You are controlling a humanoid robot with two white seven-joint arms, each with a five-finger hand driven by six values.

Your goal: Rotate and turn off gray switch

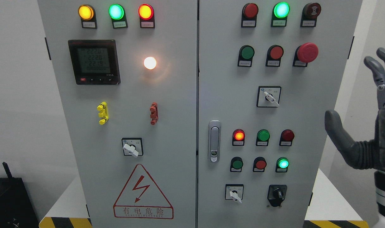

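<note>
The grey cabinet face carries three rotary switches with pale grey-white handles. One switch (270,97) is on the right door's upper half, one (235,193) at its lower left, and one (131,148) on the left door; all three handles point down-right. A black rotary switch (277,193) sits at the lower right. My right hand (357,98) is raised at the picture's right edge, beside the cabinet and clear of it, fingers (379,68) spread upward and thumb (336,126) out, holding nothing. The left arm is out of view.
Lit and unlit indicator lamps and push buttons fill both doors. A red mushroom stop button (307,52) sticks out at the upper right and a door latch (214,141) is near the centre seam. Yellow (102,113) and red (153,113) handles and a meter (94,61) are on the left door.
</note>
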